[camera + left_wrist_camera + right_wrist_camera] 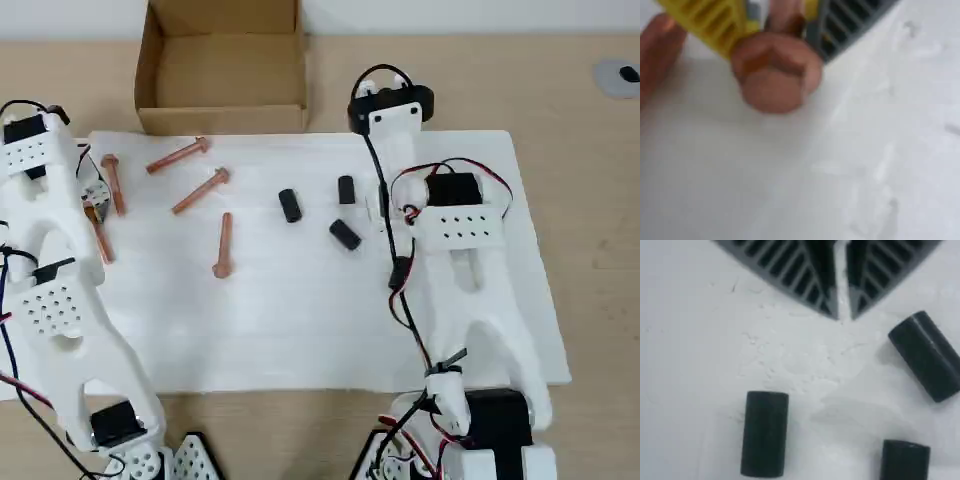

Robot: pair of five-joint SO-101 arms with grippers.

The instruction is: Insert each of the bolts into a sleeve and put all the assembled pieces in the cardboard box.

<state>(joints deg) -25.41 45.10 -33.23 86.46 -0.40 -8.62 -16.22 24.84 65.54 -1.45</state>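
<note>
Bolts (200, 190) and 3 sleeves (290, 205) lie unassembled toward the mat's (300, 320) far edge, cardboard box (220, 120) empty; left gripper (93, 200) clamps 1 bolt (772, 75), right gripper (842, 300) closed, empty

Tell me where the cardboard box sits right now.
In the high view, the cardboard box stands just beyond the white mat's far edge, on the left side, nearest the loose bolts.

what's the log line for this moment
left gripper: shut on bolt | right gripper: shut, empty, near loose sleeves | cardboard box: no pieces inside | nothing assembled yet
</note>
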